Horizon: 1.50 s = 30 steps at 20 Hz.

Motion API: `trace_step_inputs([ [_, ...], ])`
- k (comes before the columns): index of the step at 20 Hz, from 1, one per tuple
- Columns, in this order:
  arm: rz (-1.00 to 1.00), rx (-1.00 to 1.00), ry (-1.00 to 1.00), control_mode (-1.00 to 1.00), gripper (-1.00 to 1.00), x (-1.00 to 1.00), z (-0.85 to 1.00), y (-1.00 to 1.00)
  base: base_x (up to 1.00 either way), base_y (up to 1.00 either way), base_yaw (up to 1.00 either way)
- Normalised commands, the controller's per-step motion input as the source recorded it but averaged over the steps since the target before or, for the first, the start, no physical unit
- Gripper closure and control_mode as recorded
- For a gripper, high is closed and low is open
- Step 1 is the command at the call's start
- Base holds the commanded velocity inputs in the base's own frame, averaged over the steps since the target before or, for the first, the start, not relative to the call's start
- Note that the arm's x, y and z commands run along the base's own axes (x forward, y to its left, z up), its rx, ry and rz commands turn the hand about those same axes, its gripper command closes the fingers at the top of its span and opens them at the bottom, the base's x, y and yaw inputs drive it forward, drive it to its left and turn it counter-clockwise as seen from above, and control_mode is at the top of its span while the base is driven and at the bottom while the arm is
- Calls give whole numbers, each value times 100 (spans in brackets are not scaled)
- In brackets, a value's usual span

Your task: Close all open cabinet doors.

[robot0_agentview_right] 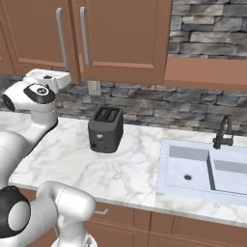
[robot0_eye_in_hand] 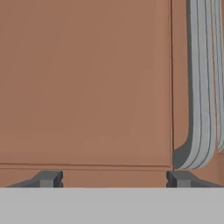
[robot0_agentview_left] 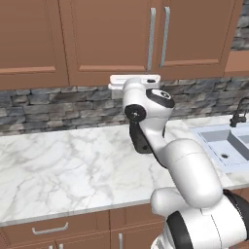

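Reddish-brown cabinet doors hang above the counter. The middle door (robot0_agentview_left: 107, 34) has its silver bar handle (robot0_agentview_left: 151, 39) beside the handle (robot0_agentview_left: 166, 36) of the right door (robot0_agentview_left: 199, 31). The middle door stands slightly ajar, out from the right door, while the door at far left (robot0_agentview_left: 29, 39) looks flush. My hand (robot0_agentview_left: 133, 80) is raised to the middle door's bottom edge, also seen from the right as the hand (robot0_agentview_right: 48, 77). In the hand view my gripper (robot0_eye_in_hand: 113, 177) is open, its fingertips (robot0_eye_in_hand: 49, 178) spread wide right against the door panel (robot0_eye_in_hand: 87, 87), with the handle (robot0_eye_in_hand: 201, 87) off to the right.
A dark toaster (robot0_agentview_right: 105, 129) stands on the marble counter (robot0_agentview_left: 58, 165) behind my arm. A double sink (robot0_agentview_right: 202, 169) with a black faucet (robot0_agentview_right: 223, 132) lies to the right. A stone backsplash (robot0_agentview_left: 48, 109) runs under the cabinets. Drawer fronts (robot0_agentview_left: 51, 229) sit below the counter edge.
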Motion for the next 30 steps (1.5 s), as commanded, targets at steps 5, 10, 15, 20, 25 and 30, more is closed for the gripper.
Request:
trace_step_inputs([
  [5, 0, 0, 7, -100, -100, 11, 0, 0, 0, 0, 0],
  [10, 0, 0, 4, -100, -100, 31, 0, 0, 0, 0, 0],
  [15, 0, 0, 5, -100, -100, 17, 0, 0, 0, 0, 0],
  [20, 0, 0, 4, -100, -100, 3, 0, 0, 0, 0, 0],
  [25, 0, 0, 4, -100, -100, 8, 0, 0, 0, 0, 0],
  [30, 0, 0, 5, -100, -100, 21, 0, 0, 0, 0, 0],
])
